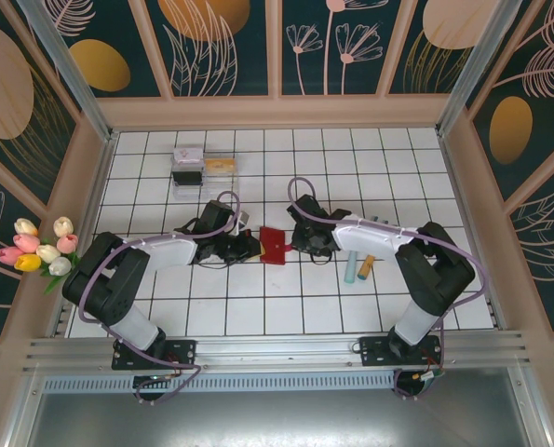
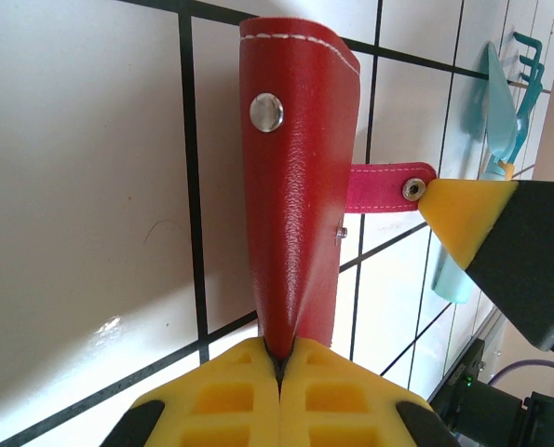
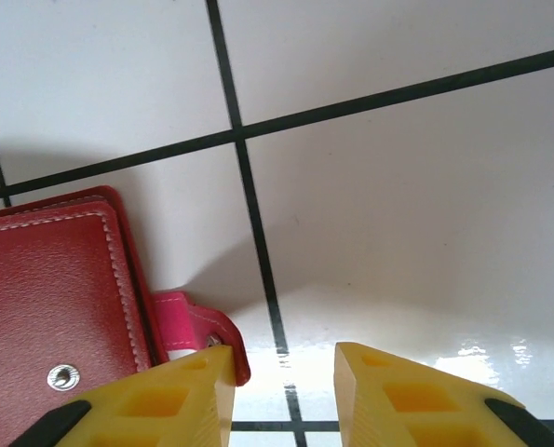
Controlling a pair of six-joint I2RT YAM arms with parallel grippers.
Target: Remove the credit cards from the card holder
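From above, we see the small flat red leather card holder lying on the white tiled table, near its middle and between the two arms. The left gripper meets its left edge, and the right gripper sits just beside its right edge. A clear plastic box stands well apart towards the back. A light blue and orange pair of small objects lies to the right of the right gripper.

In the left wrist view, we find the left gripper with its yellow fingers pressed together, clamped on the near edge of the card holder. The red outer leather faces us, with a metal snap stud near the far end. A pink strap juts out to the right, and a yellow fingertip of the right gripper touches its snap end.

In the right wrist view, the right gripper has its fingers apart over bare tile. One of them rests at the tip of the pink strap, beside the card holder.
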